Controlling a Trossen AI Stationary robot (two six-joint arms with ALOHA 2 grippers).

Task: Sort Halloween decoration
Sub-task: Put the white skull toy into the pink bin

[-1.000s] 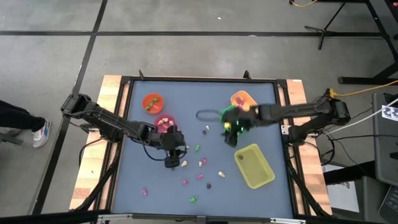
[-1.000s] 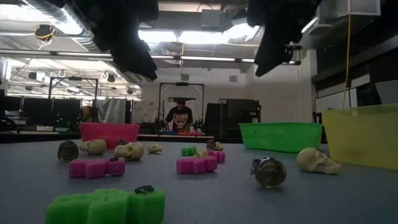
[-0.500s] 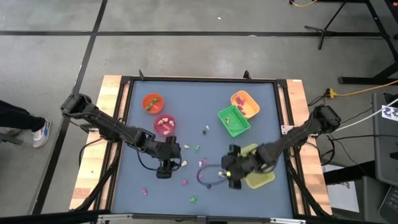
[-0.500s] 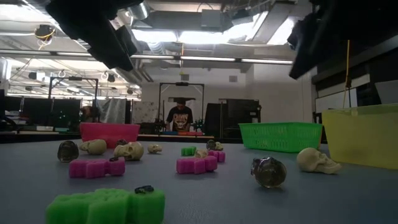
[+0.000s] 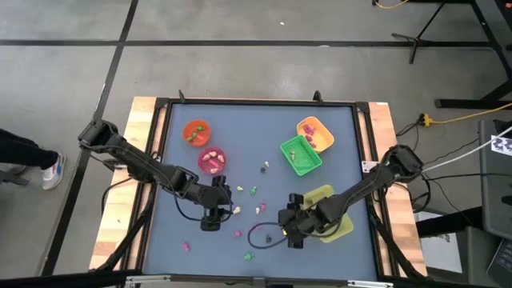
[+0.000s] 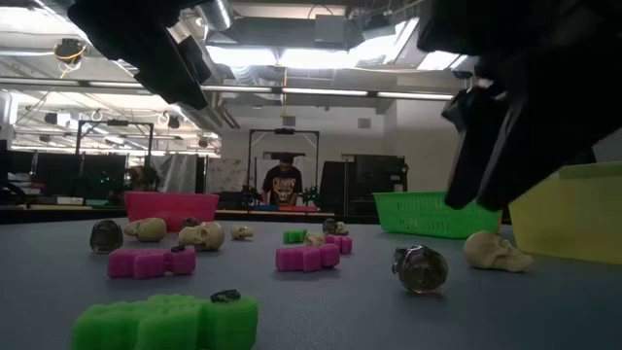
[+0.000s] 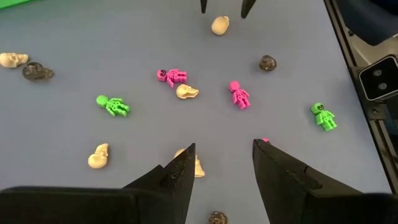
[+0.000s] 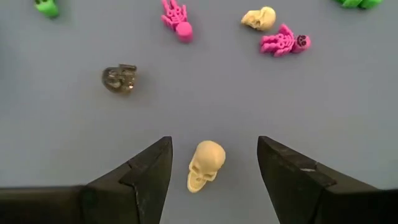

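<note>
Cream skull [image 8: 205, 165], jaw toward fingers [image 8: 140, 180]

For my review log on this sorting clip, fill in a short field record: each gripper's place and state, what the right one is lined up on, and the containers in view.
left gripper: open, empty, above loose trinkets at front centre
right gripper: open, empty, beside the yellow tray
right target: cream skull lying between its fingers, not gripped
containers: orange cup, pink cup, green tray, orange tray, yellow tray

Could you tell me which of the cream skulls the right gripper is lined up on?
The cream skull lying between the right gripper's open fingers; the other cream skull lies farther off beside a pink skeleton.
</note>
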